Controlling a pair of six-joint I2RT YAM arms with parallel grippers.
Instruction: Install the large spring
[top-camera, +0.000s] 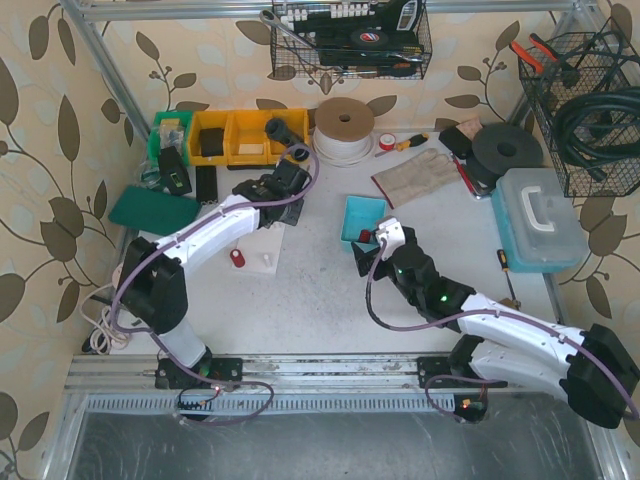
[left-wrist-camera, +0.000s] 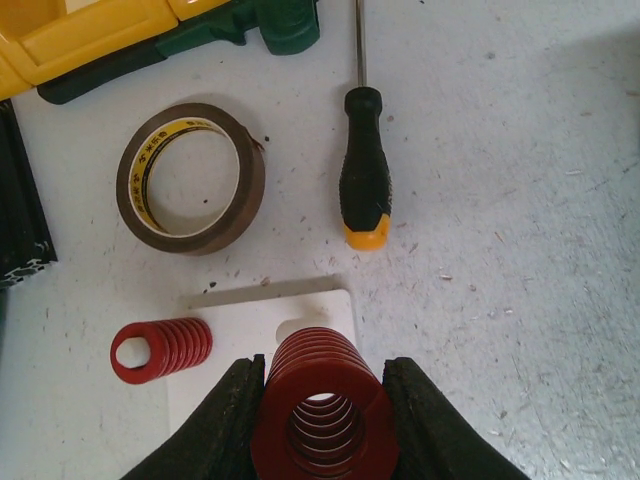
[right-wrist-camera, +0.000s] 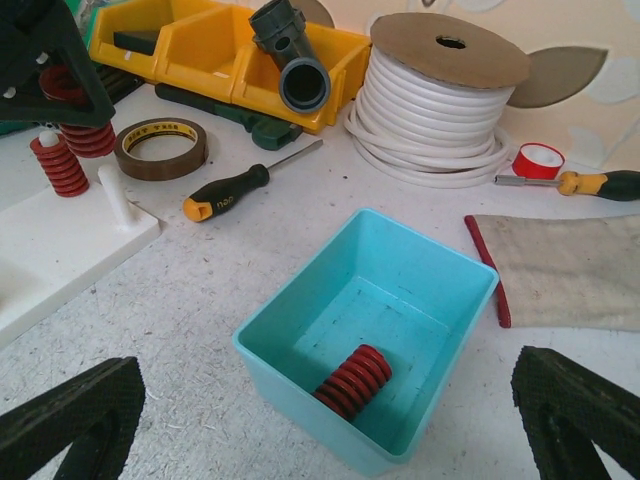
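Observation:
My left gripper (left-wrist-camera: 325, 400) is shut on the large red spring (left-wrist-camera: 322, 395), with a black finger on each side. It holds the spring over the far corner of the white base plate (left-wrist-camera: 235, 330), near a white peg. A small red spring (left-wrist-camera: 160, 348) stands on the plate to the left. In the top view the left gripper (top-camera: 258, 196) is above the plate (top-camera: 258, 245). My right gripper (right-wrist-camera: 326, 400) is open wide and empty, hovering in front of a teal bin (right-wrist-camera: 300, 300) that holds another red spring (right-wrist-camera: 352, 382). The right wrist view also shows the held spring (right-wrist-camera: 85, 135) and the white peg (right-wrist-camera: 117, 195).
A brown tape roll (left-wrist-camera: 190, 178) and a black-and-yellow screwdriver (left-wrist-camera: 365, 180) lie beyond the plate. Yellow bins (right-wrist-camera: 200, 50), a black pipe fitting (right-wrist-camera: 295, 60) and a white cable spool (right-wrist-camera: 435, 105) stand at the back. A cloth (right-wrist-camera: 570, 270) lies to the right.

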